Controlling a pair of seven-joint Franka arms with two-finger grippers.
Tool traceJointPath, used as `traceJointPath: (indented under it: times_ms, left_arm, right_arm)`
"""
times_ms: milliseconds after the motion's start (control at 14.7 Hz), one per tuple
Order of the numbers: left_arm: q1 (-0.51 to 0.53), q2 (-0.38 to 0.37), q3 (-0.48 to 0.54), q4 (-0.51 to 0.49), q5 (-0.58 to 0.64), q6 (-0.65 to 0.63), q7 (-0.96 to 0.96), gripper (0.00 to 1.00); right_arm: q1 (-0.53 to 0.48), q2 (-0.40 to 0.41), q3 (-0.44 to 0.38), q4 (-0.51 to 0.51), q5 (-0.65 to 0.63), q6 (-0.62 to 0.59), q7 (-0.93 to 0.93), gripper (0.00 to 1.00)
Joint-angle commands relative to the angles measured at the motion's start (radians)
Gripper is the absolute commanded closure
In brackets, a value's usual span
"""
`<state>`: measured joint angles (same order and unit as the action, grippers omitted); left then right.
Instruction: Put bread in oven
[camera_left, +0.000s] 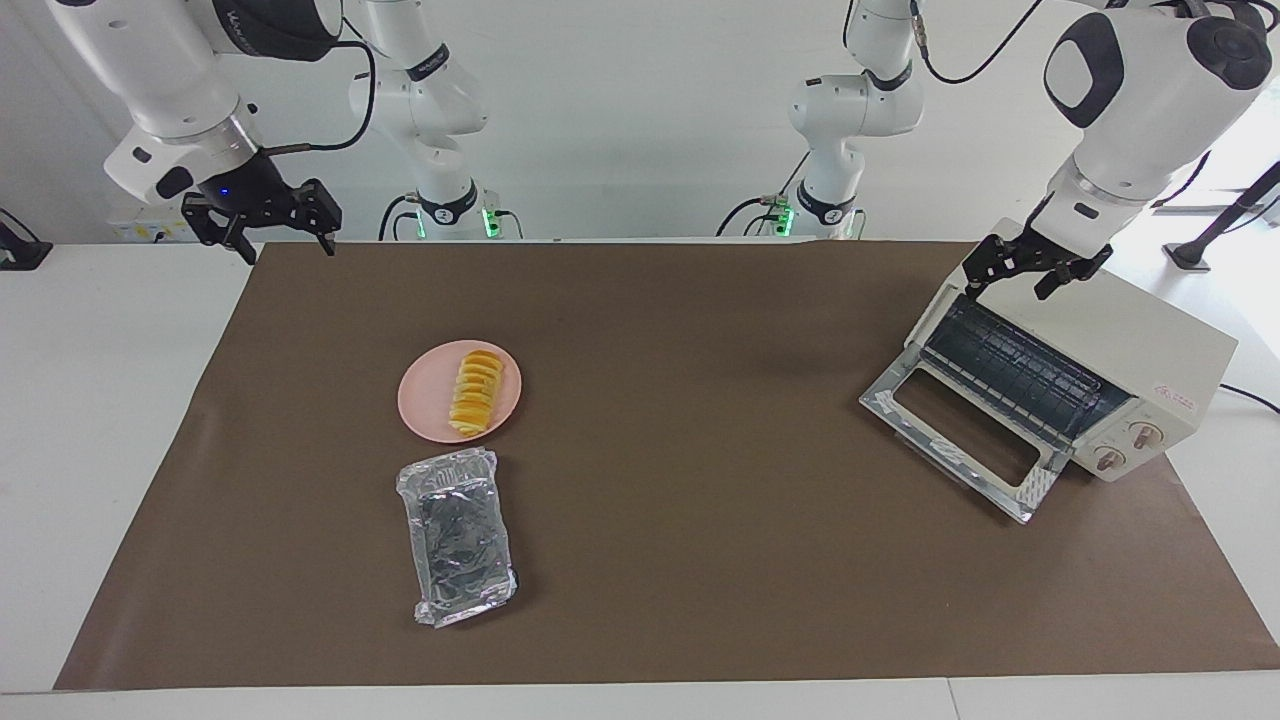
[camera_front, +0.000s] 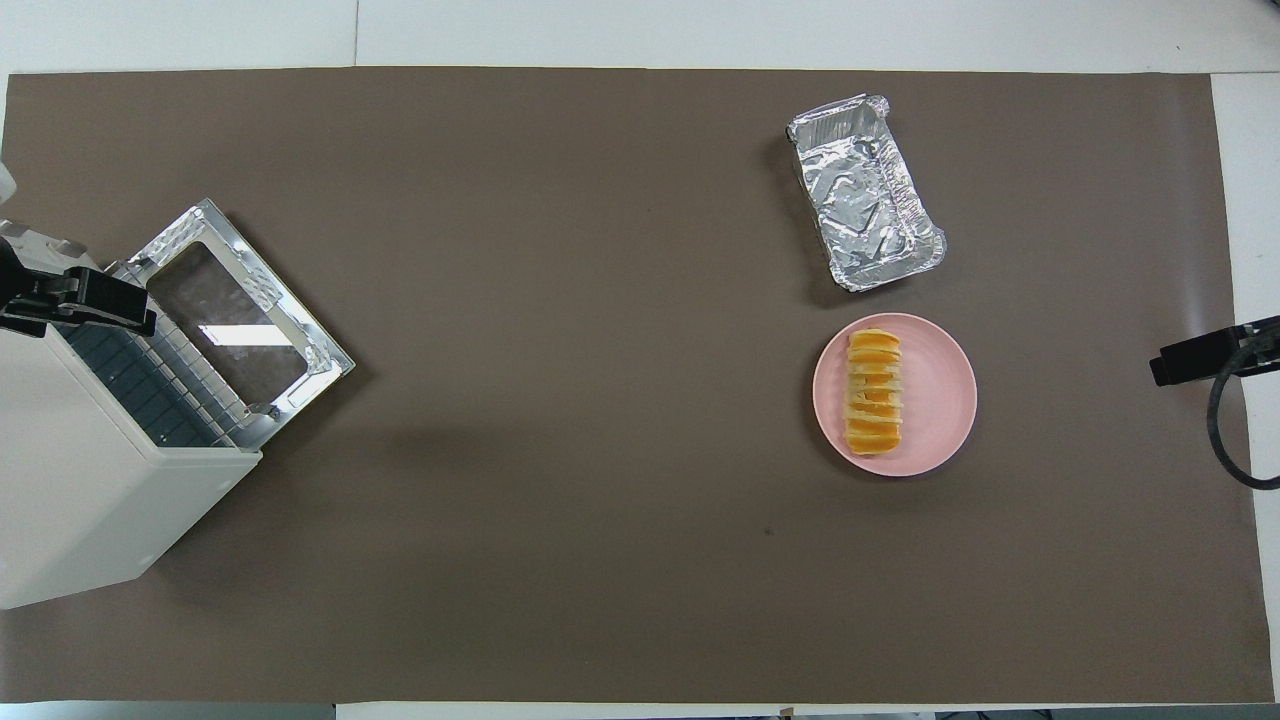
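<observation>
From the facing camera, my right fingers (camera_left: 262, 222) hang in the air at about ten o'clock, over the edge of the brown mat (camera_left: 700, 560) at the right arm's end of the bench (camera_left: 100, 450). They are spread wide, gripping nothing and touching nothing. My left fingers (camera_left: 1030, 268) sit at about two o'clock, over the top edge of the oven (camera_left: 1150, 350), also spread wide and holding nothing; whether a tip touches the oven's top I cannot tell. The oven's door (camera_left: 960, 440) lies dropped open with the dark rack (camera_left: 1010, 365) showing inside. The bread (camera_left: 476, 391) lies on the pink plate (camera_left: 425, 405) near the middle of the mat, toward the right arm's end, well apart from the oven. The foil tray (camera_left: 460, 535) lies just beside the plate, farther from me.

From the overhead camera, my left fingers (camera_front: 95, 300) show at nine o'clock over the oven's (camera_front: 90, 500) open mouth, parted and free. My right fingers (camera_front: 1195, 358) peek in at three o'clock, over the mat's (camera_front: 560, 560) edge. The bread (camera_front: 873, 392) rests lengthwise on the plate (camera_front: 940, 395), with the tray (camera_front: 865, 190) at twelve o'clock from it.
</observation>
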<state>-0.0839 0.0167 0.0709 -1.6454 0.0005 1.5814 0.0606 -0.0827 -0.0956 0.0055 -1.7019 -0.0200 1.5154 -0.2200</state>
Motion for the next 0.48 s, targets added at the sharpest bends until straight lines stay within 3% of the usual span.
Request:
traceJointPath:
  times_ms: [0,409]
  left_arm:
    - [0.003,-0.023,0.001,-0.019,-0.013,-0.006,0.007,0.0]
    - [0.004,-0.023,0.001,-0.019,-0.013,-0.006,0.007,0.0]
  right_arm:
    - [-0.015,0.002,0.007,0.005,-0.005,0.005,-0.016,0.0]
    - [-0.011,-0.004,0.007,-0.005,-0.006,0.002,-0.016,0.0]
